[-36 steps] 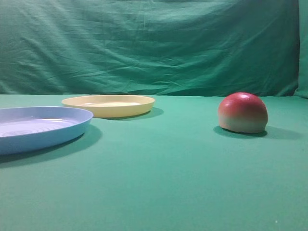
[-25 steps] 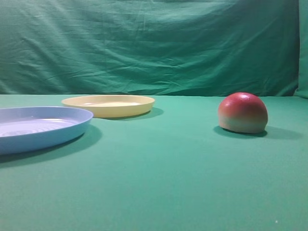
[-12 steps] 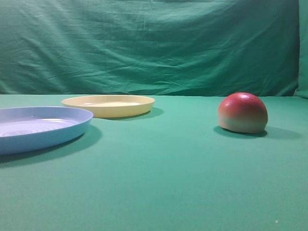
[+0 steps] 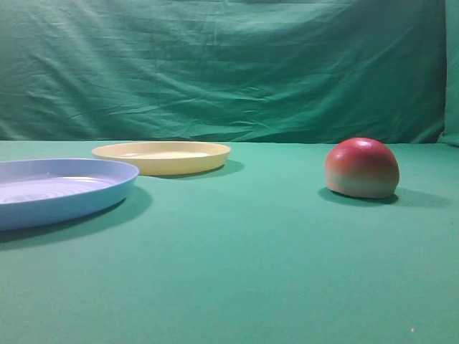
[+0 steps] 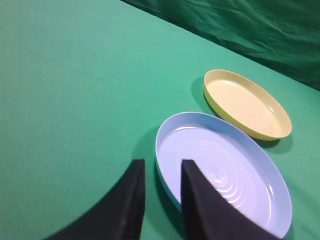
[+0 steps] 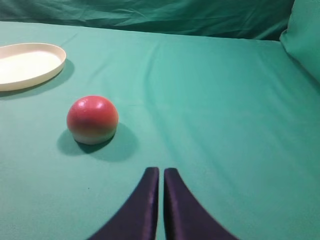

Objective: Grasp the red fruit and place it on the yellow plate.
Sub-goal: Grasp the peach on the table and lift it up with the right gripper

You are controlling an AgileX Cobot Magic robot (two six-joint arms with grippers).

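Green cloth covers the table (image 4: 244, 272) and hangs as a backdrop behind it, and on it your red fruit (image 4: 361, 168) sits dome-up, untouched, well apart from the yellow plate (image 4: 162, 157) that is to receive it. In the right wrist view the fruit (image 6: 92, 119) lies ahead of the right gripper (image 6: 161, 200) and off to its left, with bare cloth between them; the plate (image 6: 27, 64) shows farther on in the same direction, at the left edge. The right gripper's two dark fingers (image 6: 146, 205) stand pressed nearly together, only a thin slit between them, holding nothing. You will have to spread them before any grasp is possible.

The left gripper (image 5: 159, 200) hangs over the near rim of the light blue plate (image 5: 225, 170), its fingers a small gap apart and empty; the yellow plate (image 5: 245, 102) lies just beyond the blue one. No fruit appears in that view.

Judged from this, the right arm is the nearer one to the fruit. The fruit is round, so it offers no long axis to line up with. What matters is the bearing: forward and left of the fingertips, then onward the same way to the yellow plate. The task looks not yet begun
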